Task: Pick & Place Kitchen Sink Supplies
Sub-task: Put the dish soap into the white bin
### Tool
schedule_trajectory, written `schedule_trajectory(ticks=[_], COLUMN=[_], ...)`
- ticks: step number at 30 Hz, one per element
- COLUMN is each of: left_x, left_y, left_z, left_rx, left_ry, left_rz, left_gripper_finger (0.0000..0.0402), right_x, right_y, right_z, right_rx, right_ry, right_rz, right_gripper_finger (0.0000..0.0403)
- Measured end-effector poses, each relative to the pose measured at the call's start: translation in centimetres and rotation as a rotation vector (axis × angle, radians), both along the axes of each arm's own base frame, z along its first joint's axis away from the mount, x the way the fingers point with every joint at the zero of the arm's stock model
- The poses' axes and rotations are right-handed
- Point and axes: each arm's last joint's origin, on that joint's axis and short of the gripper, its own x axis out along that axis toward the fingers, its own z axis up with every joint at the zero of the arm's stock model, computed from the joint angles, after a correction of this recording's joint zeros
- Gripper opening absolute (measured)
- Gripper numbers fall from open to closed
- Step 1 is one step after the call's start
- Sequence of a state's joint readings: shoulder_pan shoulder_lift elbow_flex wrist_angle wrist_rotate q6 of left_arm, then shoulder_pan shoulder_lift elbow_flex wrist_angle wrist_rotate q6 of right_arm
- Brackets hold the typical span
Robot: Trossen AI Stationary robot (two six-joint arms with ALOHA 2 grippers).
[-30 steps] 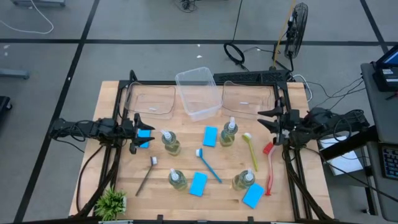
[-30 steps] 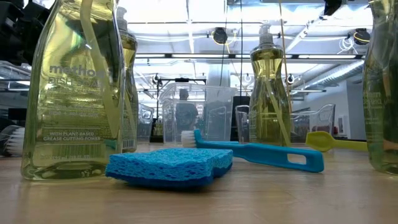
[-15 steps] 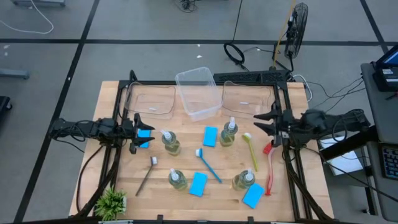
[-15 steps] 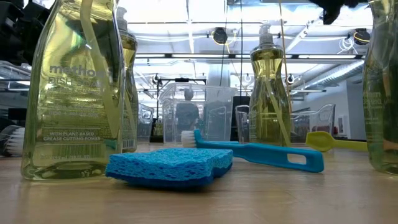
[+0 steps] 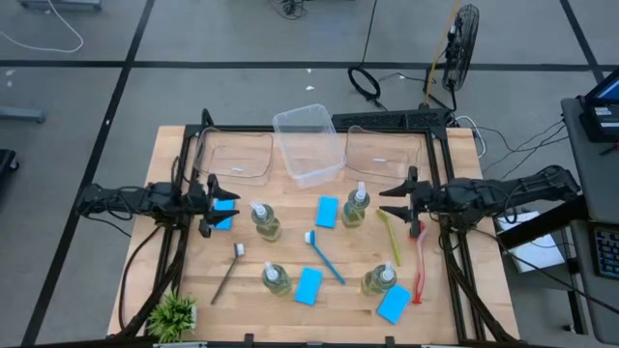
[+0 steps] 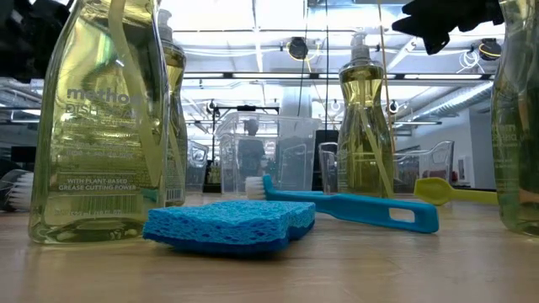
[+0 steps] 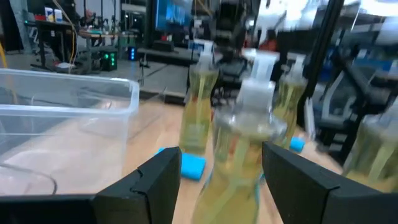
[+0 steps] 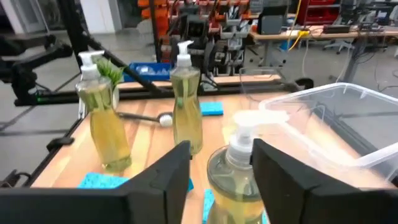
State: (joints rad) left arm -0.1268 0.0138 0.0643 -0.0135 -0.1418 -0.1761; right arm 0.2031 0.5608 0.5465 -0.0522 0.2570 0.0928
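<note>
Four yellow-green soap bottles with white pumps stand upright on the table: bottle [image 5: 264,220], bottle [image 5: 356,208], bottle [image 5: 276,278] and bottle [image 5: 380,280]. Light-blue sponges lie flat at sponge [image 5: 327,212], sponge [image 5: 309,285], sponge [image 5: 394,304] and sponge [image 5: 226,214]. The blue brush [image 5: 324,256], yellow brush [image 5: 391,237], red brush [image 5: 419,263] and dark grey brush [image 5: 228,274] lie on the wood. My left gripper [image 5: 215,205] is open beside that last sponge, facing a bottle [image 7: 239,155]. My right gripper [image 5: 394,200] is open just right of a bottle [image 8: 239,171], above the yellow brush's head.
Three clear plastic bins sit along the far side: bin [image 5: 235,155], bin [image 5: 309,145] and bin [image 5: 387,153]. A small green plant [image 5: 172,314] stands at the near left corner. Black frame rails [image 5: 447,242] run along both table sides. In the low view a sponge [image 6: 227,223] lies nearest.
My right gripper has moved toward the table's left, from near the right rail to beside the soap bottle in the middle right, staying open. In the low view it has come into sight at the top right. Nothing on the table has moved.
</note>
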Motion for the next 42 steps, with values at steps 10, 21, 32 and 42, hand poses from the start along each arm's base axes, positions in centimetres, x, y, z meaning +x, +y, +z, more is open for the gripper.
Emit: schedule_trajectory(ticks=[10,21,32,42], left_x=[-0.1,-0.8,-2.0,-2.0], left_y=[0.0,0.1,0.3,0.3], left_z=[1.4,3.5,5.6,5.6], left_rx=[-0.133,-0.207,-0.126,-0.116], left_ry=[-0.143,-0.377,-0.623,-0.625], left_rz=[-0.013,-0.038,-0.018,-0.015], left_gripper_finger=[0.0225,0.0225,0.0225,0.0225], right_x=[1.3,4.0,6.0,7.2], right_y=[-0.1,-2.0,-2.8,-2.9], right_z=[-0.9,-1.7,-2.6,-3.2], right_rx=[-0.075,0.037,0.093,0.117], right_ry=[0.066,0.068,0.065,0.051], right_rz=[-0.082,-0.147,-0.128,-0.112], right_gripper_finger=[0.0264,0.0293,0.0293,0.0289])
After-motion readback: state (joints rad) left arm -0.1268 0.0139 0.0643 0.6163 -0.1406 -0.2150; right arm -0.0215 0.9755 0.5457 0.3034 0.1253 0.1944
